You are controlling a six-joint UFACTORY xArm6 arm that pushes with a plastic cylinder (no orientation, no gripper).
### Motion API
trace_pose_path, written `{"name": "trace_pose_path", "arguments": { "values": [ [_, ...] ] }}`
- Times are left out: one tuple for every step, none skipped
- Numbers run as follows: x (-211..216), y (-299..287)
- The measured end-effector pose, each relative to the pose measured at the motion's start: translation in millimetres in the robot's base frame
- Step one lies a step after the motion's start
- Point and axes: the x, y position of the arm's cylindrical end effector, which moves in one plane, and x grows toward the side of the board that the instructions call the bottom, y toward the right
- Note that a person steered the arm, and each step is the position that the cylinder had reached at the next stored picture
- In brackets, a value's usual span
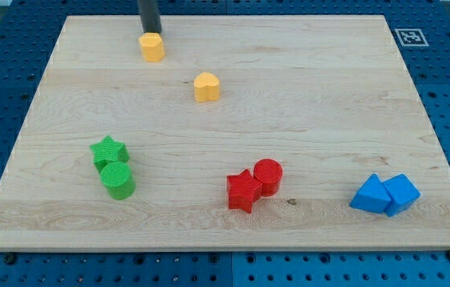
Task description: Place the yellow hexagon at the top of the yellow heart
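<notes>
Camera view is showing my tip pressing down at the board's 11 o'clock edge, standing just behind the yellow hexagon and apparently touching its far face; being a bare rod, it is gripping nothing and can only shove. Lying at about 4 o'clock from the hexagon, a short way off, the yellow heart is sitting apart from everything else on the wooden board. Judging by its look, the hexagon is behaving as a small, light, rigid plastic piece that is likely sliding easily on smooth wood and turning if struck off-centre, so contact is best being made squarely on a flat side, through its middle. With the piece sitting up and to the view's left of the heart, a push from its 9 o'clock side would be carrying it rightward to a spot at the heart's 12 o'clock. Farther out, a green star and green cylinder are huddling at 8 o'clock, a red star and red cylinder are resting near 6 o'clock, and two blue blocks are sitting at 4 o'clock.
</notes>
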Motion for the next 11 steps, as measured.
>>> {"name": "trace_pose_path", "arguments": {
  "values": [
    [-11, -45],
    [14, -24],
    [26, 22],
    [33, 29],
    [16, -24],
    [38, -52],
    [45, 0],
    [65, 2],
    [72, -8],
    [75, 33],
    [75, 38]
  ]
}}
